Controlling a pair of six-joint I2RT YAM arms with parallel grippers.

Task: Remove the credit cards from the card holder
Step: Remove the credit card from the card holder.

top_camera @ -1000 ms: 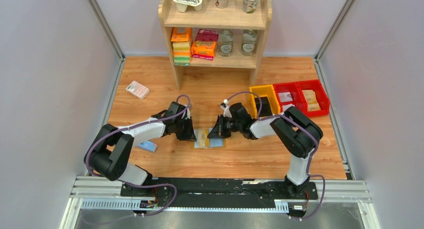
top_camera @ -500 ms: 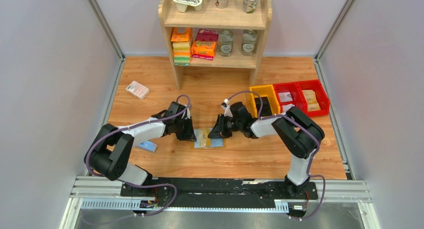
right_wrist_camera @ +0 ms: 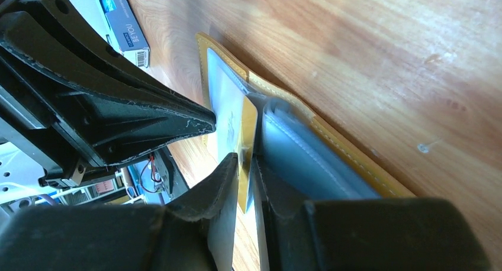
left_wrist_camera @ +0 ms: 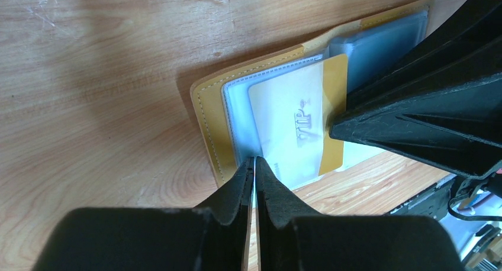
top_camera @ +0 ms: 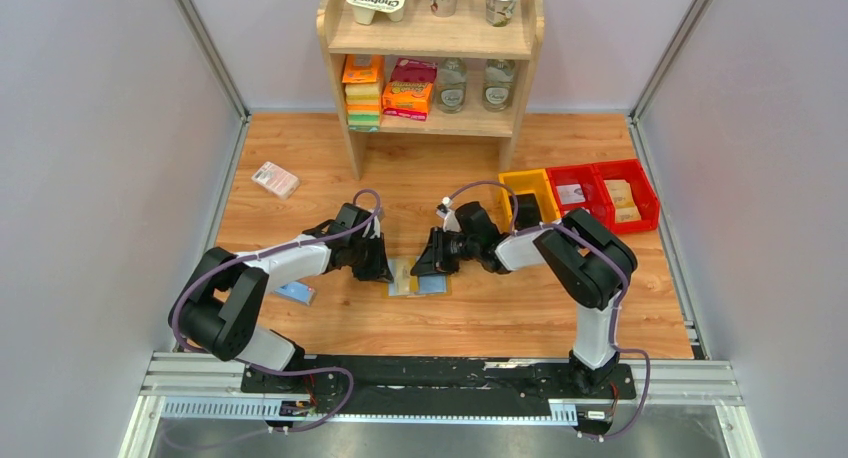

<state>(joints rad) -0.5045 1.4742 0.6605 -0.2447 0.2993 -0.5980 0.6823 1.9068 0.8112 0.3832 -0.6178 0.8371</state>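
Left wrist view: both pincers meet at the opened card holder, with a gold card partly out of its sleeve.
Closed to a sliver, the left pincer (left_wrist_camera: 254, 163) nips the near edge of the clear sleeve (left_wrist_camera: 237, 105). Just beyond its tips, the tan card holder (left_wrist_camera: 206, 120) lies opened flat on the wooden counter (left_wrist_camera: 89, 105). Facing it from the other side, the right pincer (right_wrist_camera: 245, 160) is slightly parted astride the edge of the gold card (left_wrist_camera: 290, 123). Light shows beside the card, so it is not clamped. The grey-blue panel (right_wrist_camera: 308, 158) lies just beside that pincer. A blue box (right_wrist_camera: 127, 22) lies on the counter beyond the left pincer.
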